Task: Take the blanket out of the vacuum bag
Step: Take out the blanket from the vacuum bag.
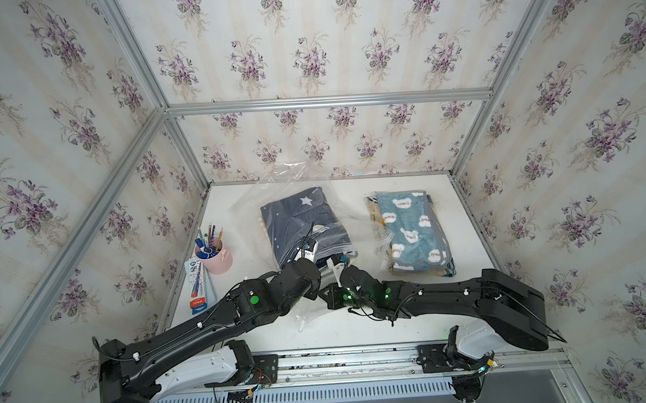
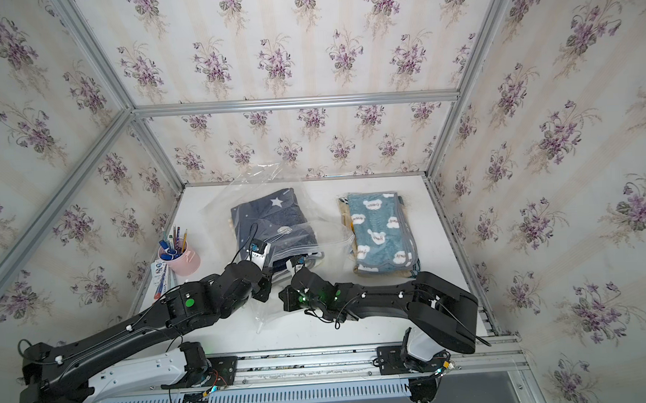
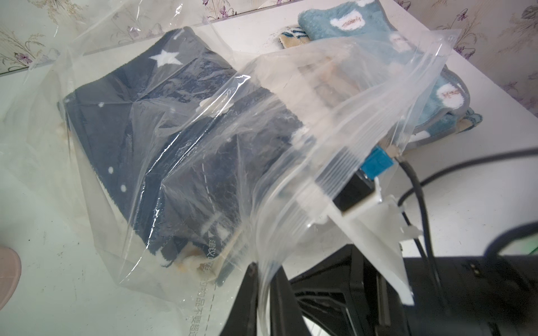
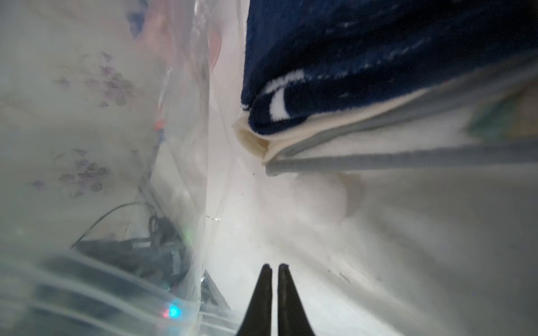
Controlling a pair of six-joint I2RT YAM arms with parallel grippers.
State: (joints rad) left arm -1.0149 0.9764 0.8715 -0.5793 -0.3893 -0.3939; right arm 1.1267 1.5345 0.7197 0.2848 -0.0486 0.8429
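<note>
Extraction step, with the mouth open and the contents not yet withdrawn. The vacuum bag (image 1: 360, 232) lies flat near the pink pen cup (image 1: 219, 257). Its mouth is about level with the cup and its closed end lies further from the robot than the cup. The navy star blanket (image 1: 289, 226) sits folded and wholly inside the bag, touching the clear film above it. A teal bear-print blanket (image 1: 412, 228) lies outside, beyond the bag from the cup and well apart from the cup.

The left gripper (image 3: 266, 291) is pinched on the upper lip of the bag below the zip-seal edge (image 3: 364, 139), with film running out from between its jaws, and it holds that lip raised so the mouth gapes. The right gripper (image 4: 275, 269) appears to sit within the mouth. Its jaws are drawn together with only a sliver between them and nothing visible in that sliver. It is short of the blanket's folded corner (image 4: 262, 139) and apart from it.

Judged stage: the opening is secured and the grasp on the blanket has not begun. The next move calls for the right jaws to spread, advance onto the layered corner nearest the mouth and close over several plies. The blanket is then drawn out toward the robot while the left pinch anchors the lip. Slack film near the corner could be caught in the grasp.
</note>
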